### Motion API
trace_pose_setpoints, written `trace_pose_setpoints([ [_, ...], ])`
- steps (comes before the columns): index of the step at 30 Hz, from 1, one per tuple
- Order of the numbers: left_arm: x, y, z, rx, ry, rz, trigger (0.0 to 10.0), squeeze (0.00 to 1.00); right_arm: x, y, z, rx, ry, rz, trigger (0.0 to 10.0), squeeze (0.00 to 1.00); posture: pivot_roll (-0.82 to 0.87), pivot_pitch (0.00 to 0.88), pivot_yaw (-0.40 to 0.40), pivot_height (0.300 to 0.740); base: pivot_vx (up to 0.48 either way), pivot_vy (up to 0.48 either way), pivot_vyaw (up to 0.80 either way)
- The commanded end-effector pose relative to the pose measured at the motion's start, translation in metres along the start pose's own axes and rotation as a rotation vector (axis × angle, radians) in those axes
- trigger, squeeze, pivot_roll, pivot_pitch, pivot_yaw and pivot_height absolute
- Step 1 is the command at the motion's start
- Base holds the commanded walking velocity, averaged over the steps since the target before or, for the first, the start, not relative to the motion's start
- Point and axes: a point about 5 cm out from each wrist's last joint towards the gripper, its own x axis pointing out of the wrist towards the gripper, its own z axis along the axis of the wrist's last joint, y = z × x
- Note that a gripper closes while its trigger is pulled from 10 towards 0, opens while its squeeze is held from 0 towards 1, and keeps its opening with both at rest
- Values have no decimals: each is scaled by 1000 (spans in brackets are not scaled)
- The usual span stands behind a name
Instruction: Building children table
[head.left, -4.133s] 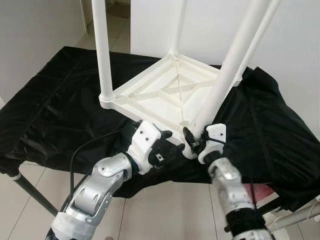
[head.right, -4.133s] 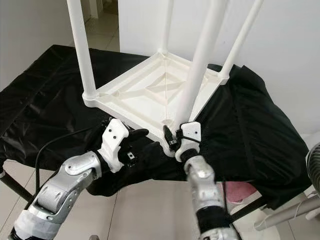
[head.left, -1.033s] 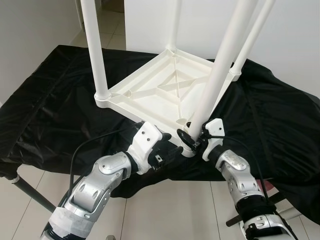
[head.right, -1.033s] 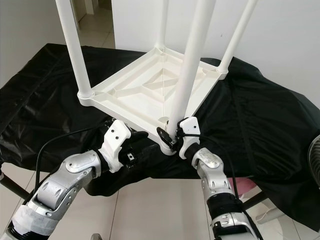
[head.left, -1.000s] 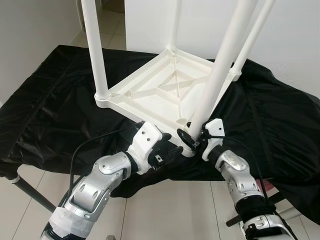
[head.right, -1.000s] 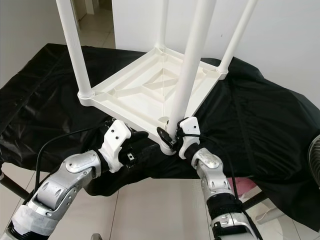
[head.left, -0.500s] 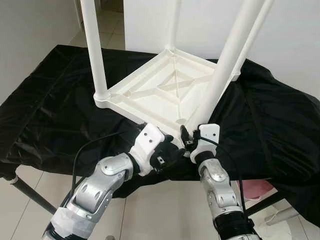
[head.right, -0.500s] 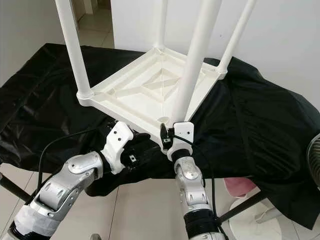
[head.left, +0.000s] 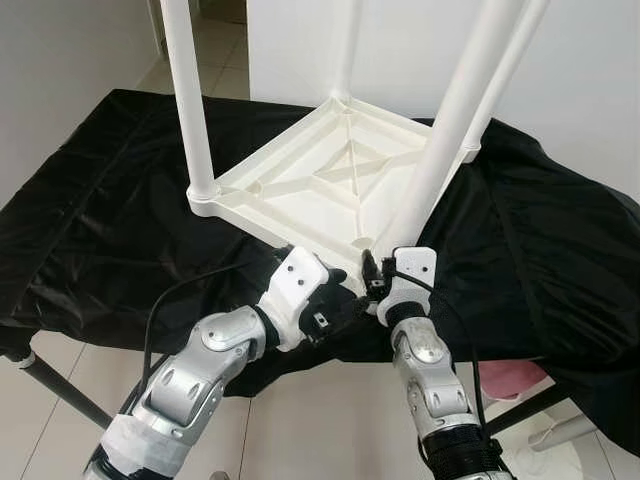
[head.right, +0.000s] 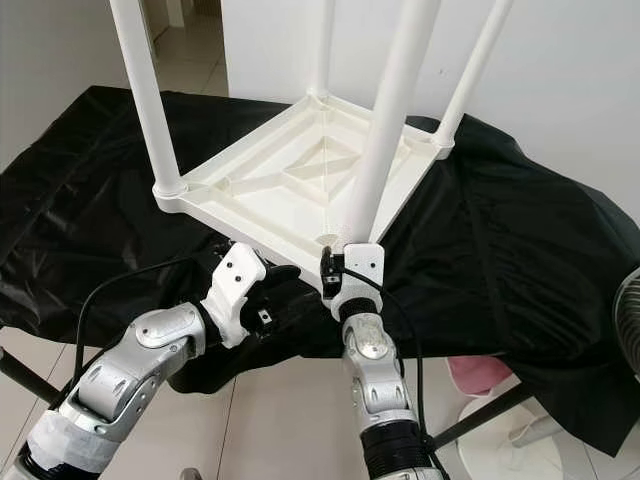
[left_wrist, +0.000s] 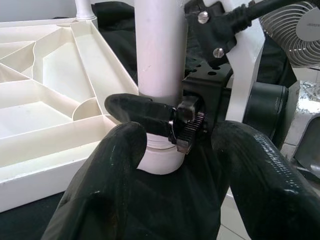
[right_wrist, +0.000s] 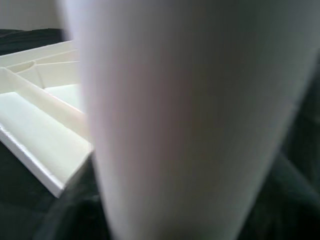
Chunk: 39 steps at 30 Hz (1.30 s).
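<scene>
A white plastic children's table (head.left: 335, 185) lies upside down on a surface draped in black cloth (head.left: 110, 230), its ribbed underside facing up and four white legs rising from the corners. The nearest leg (head.left: 445, 130) stands in the corner socket at about 6 o'clock of the tabletop, close to the cloth's front edge. The right tool (head.left: 374, 283) is at the base of this leg, and the left wrist view shows its black fingers (left_wrist: 137, 108) clamped around the leg just above the socket collar. The right wrist view is very close and blurred, with the pale leg (right_wrist: 185, 120) in front and part of the ribbed underside off to one side. The left tool (head.left: 335, 298) sits just beside the same corner, at about 8 o'clock from the socket, its two black fingers (left_wrist: 107, 180) spread apart on either side of the collar without gripping it. A fan (left_wrist: 295, 30) stands behind the right arm.
</scene>
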Motion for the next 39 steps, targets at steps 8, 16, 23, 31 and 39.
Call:
trace_pose_setpoints([
  [8, 2, -7, -5, -13, 10, -77, 10000, 0, -8, -13, -2, 49, 8, 89, 10000, 0, 26, 0, -80, 740, 0, 0, 0],
  [16, 4, -6, -4, -12, 8, -81, 10000, 0, -7, -24, 3, -16, -11, 283, 10000, 0, 16, 0, -74, 740, 0, 0, 0],
  [23, 5, -4, -2, -3, 6, -89, 10000, 0, 10, -35, 7, -104, 30, 532, 10000, 0, 13, 0, -56, 740, 0, 0, 0],
  [31, 10, -4, 2, 4, -8, -94, 10000, 0, 23, -29, 11, -143, 51, 688, 0, 0, 20, 0, -56, 740, 0, 0, 0],
  [39, 9, -1, 3, 7, -10, -77, 10000, 0, 24, -36, 8, -155, 62, 704, 0, 0, 26, 5, -65, 740, 0, 0, 0],
])
